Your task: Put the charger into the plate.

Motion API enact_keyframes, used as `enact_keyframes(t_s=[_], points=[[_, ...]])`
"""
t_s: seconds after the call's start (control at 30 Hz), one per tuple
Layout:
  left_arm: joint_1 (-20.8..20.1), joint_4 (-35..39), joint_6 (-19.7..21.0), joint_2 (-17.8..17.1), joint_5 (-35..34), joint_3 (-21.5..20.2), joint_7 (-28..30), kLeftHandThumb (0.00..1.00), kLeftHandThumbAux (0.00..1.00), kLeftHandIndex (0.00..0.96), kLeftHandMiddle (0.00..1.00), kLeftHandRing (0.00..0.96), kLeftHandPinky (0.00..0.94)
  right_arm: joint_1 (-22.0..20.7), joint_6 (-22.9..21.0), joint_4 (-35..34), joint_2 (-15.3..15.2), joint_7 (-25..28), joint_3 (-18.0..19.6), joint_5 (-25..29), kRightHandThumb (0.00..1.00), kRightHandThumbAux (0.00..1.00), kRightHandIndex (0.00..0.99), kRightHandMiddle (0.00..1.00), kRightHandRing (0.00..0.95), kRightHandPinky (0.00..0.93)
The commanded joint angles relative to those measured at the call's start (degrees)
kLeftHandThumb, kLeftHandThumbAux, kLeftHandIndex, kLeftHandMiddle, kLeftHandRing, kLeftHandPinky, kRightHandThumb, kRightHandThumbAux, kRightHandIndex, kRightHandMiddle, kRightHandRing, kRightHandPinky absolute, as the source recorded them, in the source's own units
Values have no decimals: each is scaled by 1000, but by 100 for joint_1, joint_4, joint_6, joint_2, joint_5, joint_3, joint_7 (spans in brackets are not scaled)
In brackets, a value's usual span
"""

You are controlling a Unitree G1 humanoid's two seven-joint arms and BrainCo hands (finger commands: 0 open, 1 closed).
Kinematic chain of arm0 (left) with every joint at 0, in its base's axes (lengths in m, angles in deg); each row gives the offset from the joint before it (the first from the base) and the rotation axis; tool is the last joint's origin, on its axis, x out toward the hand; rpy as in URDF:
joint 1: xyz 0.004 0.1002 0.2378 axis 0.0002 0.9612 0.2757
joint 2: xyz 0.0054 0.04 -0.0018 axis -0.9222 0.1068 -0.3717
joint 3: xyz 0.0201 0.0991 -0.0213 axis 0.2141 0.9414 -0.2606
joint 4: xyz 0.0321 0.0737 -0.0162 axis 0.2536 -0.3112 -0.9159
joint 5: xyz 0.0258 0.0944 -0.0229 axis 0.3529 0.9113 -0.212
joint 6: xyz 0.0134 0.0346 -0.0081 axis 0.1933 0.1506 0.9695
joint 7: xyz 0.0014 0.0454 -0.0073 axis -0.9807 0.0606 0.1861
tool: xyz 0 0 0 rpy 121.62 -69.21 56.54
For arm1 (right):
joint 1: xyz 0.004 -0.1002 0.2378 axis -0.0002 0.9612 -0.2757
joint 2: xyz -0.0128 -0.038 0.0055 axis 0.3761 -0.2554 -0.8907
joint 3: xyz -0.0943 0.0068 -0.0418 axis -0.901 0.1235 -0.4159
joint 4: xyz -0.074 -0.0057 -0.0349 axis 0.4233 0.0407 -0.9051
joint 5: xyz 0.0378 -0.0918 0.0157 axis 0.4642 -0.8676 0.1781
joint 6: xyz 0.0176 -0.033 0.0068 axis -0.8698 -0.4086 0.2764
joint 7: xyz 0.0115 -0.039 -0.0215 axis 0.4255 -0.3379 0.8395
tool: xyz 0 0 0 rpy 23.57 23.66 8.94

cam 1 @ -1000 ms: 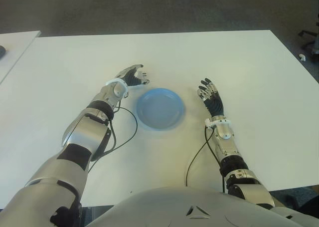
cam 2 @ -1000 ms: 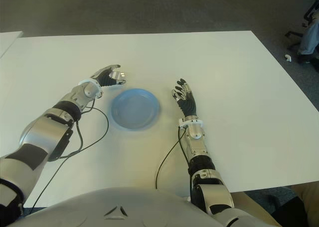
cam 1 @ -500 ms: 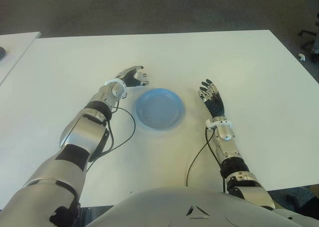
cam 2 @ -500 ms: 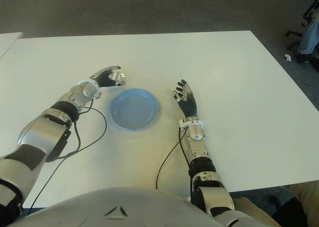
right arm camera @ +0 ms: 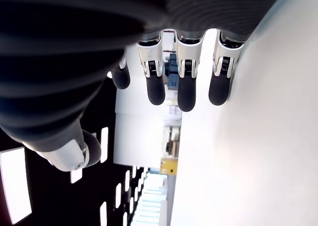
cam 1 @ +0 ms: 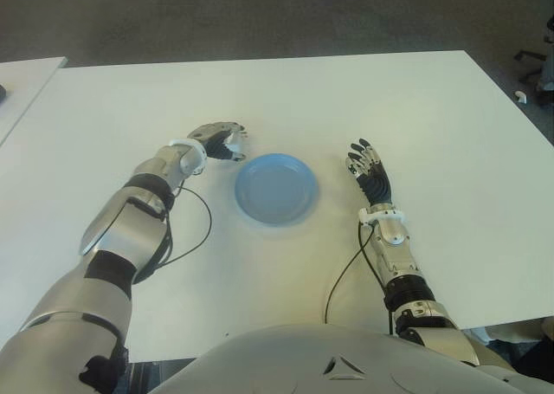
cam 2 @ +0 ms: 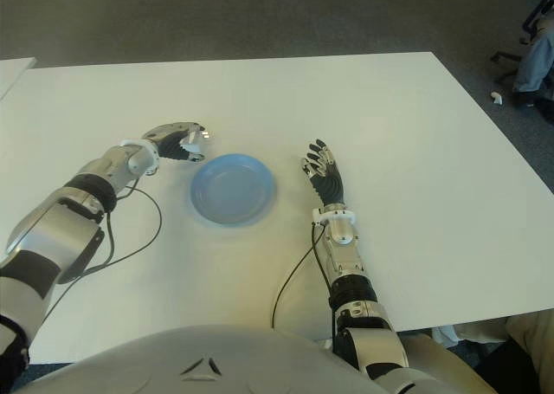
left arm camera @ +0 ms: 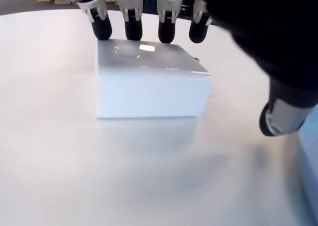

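Four fingers (left arm camera: pixel 133 17) of the left hand (cam 1: pixel 218 139) curl down over the far edge of the charger (left arm camera: pixel 149 79), their dark tips touching its top rim, while the thumb (left arm camera: pixel 283 112) hangs off to one side, clear of the block. The grip is not closed: the fingers are hooked on the charger's back edge and the thumb is apart from it. There is one charger, a white box-shaped block lying flat on the table (cam 1: pixel 363 91), just beside the left rim of the plate (cam 1: pixel 277 188) and outside it. There is one plate, round and blue, with nothing in it, set between the two hands. The right hand (cam 1: pixel 370 171) shows to the right of the plate, near it but not touching it, palm side turned inward, its four fingers (right arm camera: pixel 186 84) straight and slightly spread and the thumb held apart, holding nothing. Two dark cables (cam 1: pixel 195 238) trail from the wrists back across the white table toward the robot's body, one on each side. One table carries everything; the corner of a second white surface (cam 1: pixel 26 78) shows at the far left.
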Motion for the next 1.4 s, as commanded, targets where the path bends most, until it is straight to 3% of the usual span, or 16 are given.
enact_keyframes(t_s=[0.03, 0.47, 0.7, 1.03, 1.4], points=[[561, -212, -97, -224, 468, 444, -20, 0, 489, 0, 0, 3, 63, 252, -259, 52, -15, -39, -31, -53, 668, 580, 54, 172, 177, 213], [682, -196, -486, -838, 951, 958, -855, 0, 493, 0, 9, 8, 52, 310, -429, -121, -7, -39, -32, -11, 676, 605, 55, 178, 185, 216], [715, -140, -758, -1147, 940, 1041, -911, 0, 503, 0, 24, 14, 47, 328, -429, -135, -19, -28, -19, 12, 671, 610, 53, 174, 185, 227], [851, -57, -1020, -1348, 714, 882, -734, 0, 506, 0, 11, 9, 48, 339, -445, -166, -31, 18, -8, 59, 678, 617, 52, 173, 184, 218], [1246, 273, -1623, -1610, 400, 578, -849, 0, 502, 0, 0, 16, 86, 299, -462, -119, -12, 21, -6, 67, 679, 613, 52, 173, 182, 217]])
